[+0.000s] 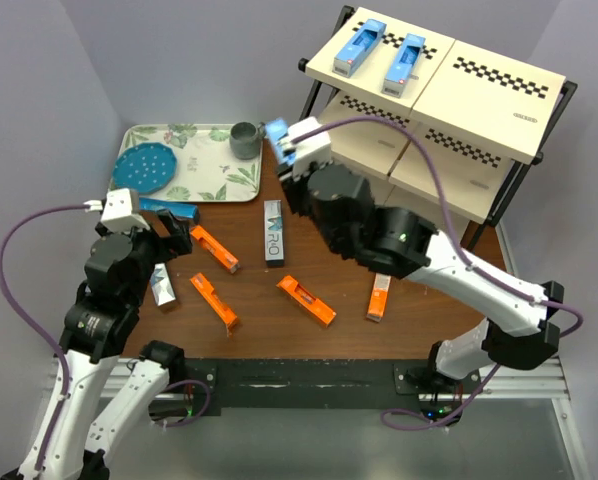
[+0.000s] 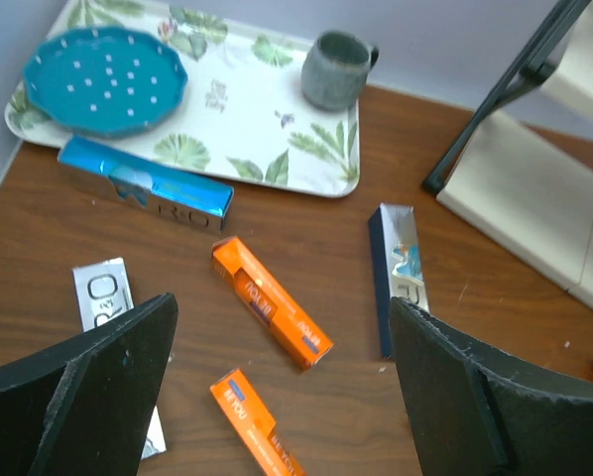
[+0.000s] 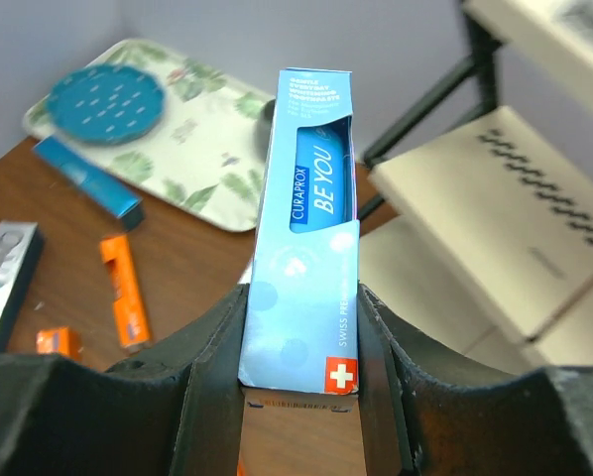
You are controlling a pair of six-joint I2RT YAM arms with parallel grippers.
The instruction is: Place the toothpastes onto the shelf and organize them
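The right gripper (image 3: 298, 337) is clamped on the lower end of a light blue box (image 3: 306, 228). It holds the box upright above the far middle of the table (image 1: 259, 330), between the tray's right edge and the shelf's left legs. From above, I cannot tell whether the box touches the shelf frame.

The left gripper (image 2: 282, 387) hangs over the near left part of the table with its jaws spread wide and nothing between them.

The shelf (image 1: 479, 90) stands at the far right corner. Two more blue boxes lie side by side on the left board of its top tier, the left one (image 1: 360, 48) and the right one (image 1: 404, 64).

Seven boxes lie on the table:
- A shiny dark blue box (image 1: 169, 208) lies along the tray's near edge.
- A grey box (image 1: 274, 232) is near the table's middle.
- A silver box (image 2: 103, 297) is at the near left, partly under the left arm.
- Four orange boxes are scattered across the near half: the first orange box (image 1: 214, 249), the second orange box (image 1: 214, 302), the third orange box (image 1: 306, 300) and the fourth orange box (image 1: 378, 298).

The tray (image 1: 214, 165), patterned with leaves, sits in the far left corner. It carries a blue plate (image 1: 146, 167) and a grey mug (image 1: 246, 140) at its far right corner.
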